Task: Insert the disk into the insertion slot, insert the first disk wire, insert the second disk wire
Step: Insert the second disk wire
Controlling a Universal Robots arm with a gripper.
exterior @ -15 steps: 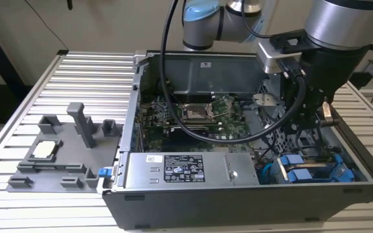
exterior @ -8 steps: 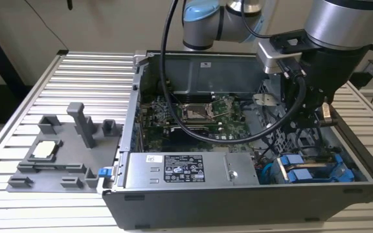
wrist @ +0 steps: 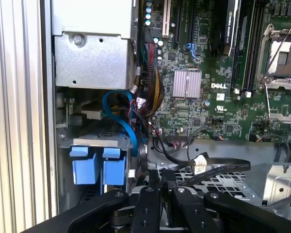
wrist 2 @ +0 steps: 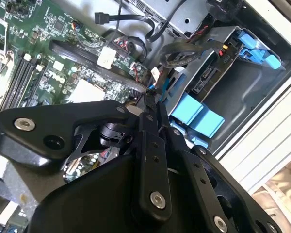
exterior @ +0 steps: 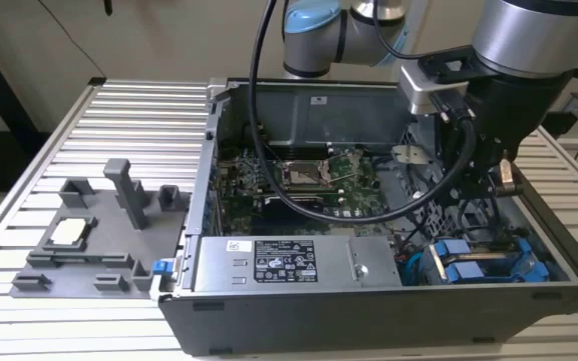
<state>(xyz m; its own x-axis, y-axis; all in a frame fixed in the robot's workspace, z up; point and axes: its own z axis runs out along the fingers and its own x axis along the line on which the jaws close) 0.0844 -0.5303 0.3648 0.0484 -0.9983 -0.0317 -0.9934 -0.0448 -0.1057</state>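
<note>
Pincer [wrist: 161, 187] hovering with fingers together, holding a black cable, above the disk [exterior: 485, 263], which is sitting in the insertion slot [exterior: 530, 252] lower right of the exterior view, long axis running left-right.

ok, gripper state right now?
Gripper: shut, fingers together above the drive cage inside the case; a black cable is pinched between them.
</note>
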